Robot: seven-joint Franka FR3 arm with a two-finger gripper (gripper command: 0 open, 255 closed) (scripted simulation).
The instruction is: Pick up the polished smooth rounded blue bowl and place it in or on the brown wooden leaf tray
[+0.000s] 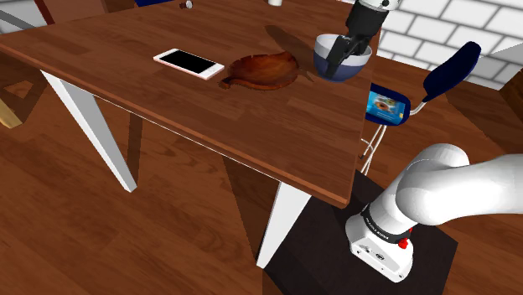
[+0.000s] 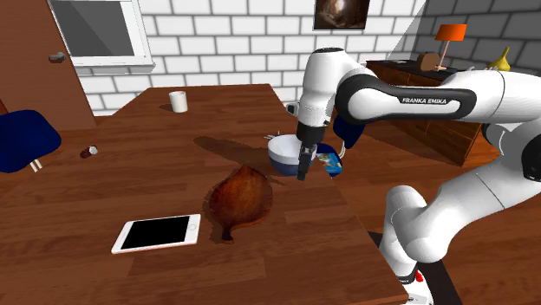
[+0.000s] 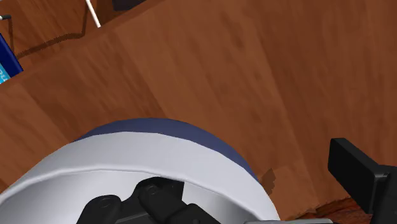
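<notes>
Claw (image 1: pixel 344 60) is open, gripping nothing: one finger is inside the bowl (image 1: pixel 323 60), the other outside and clear of the wall. Bowl sits on the table (image 1: pixel 168 92) near its edge, just beside the tray (image 1: pixel 261 69). Close squarely on the wall, low enough that you don't slip off the smooth rim, then lift.

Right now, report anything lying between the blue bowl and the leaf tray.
Nothing visible does. The bowl is right beside the leaf tray, with no object between them. The phone lies beyond the tray, away from the bowl.
</notes>
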